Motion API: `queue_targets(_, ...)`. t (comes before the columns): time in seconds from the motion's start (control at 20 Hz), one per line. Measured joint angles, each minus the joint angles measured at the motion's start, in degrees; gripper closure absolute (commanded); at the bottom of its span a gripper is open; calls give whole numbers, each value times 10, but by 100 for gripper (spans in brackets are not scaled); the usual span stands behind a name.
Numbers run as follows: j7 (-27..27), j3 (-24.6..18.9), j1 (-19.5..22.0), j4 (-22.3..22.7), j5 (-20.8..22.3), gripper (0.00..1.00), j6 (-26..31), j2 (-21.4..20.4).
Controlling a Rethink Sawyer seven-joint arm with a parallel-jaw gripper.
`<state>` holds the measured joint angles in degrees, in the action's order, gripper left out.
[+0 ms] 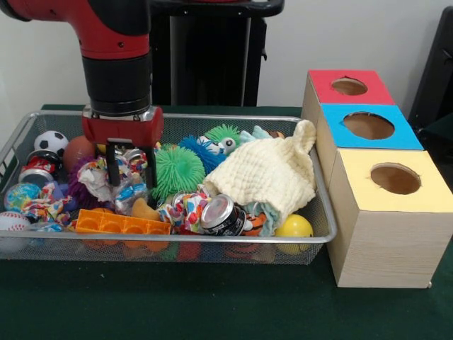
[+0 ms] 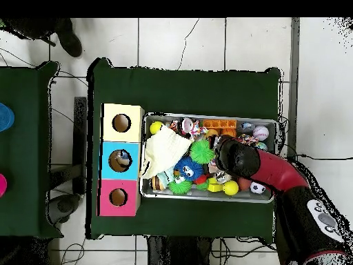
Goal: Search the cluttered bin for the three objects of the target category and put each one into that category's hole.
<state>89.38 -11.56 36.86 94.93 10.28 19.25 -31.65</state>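
my pincer (image 1: 131, 170) is lowered into the left part of the wire bin (image 1: 322, 230), fingers apart, straddling some crumpled clear plastic; the tips are at the level of the clutter and i cannot tell whether they press on the plastic. just right of the fingers sits a green spiky ball (image 1: 177, 171), with a blue spiky ball (image 1: 200, 150) behind it. below my pincer an orange block tray (image 1: 120, 224) lies against the front wall. a dented can (image 1: 221, 215) lies near the front, under the edge of a cream cloth (image 1: 269, 173). a yellow ball (image 1: 293, 229) rests in the front right corner. a soccer ball (image 1: 51, 141) and a baseball (image 1: 13, 222) occupy the left end. right of the bin stand three boxes with holes, red (image 1: 350, 86), blue (image 1: 369, 126) and yellow (image 1: 395, 179)
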Motion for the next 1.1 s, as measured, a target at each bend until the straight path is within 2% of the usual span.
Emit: queue_targets(1.1,0,10,-2,-5,0,0,-4,20)
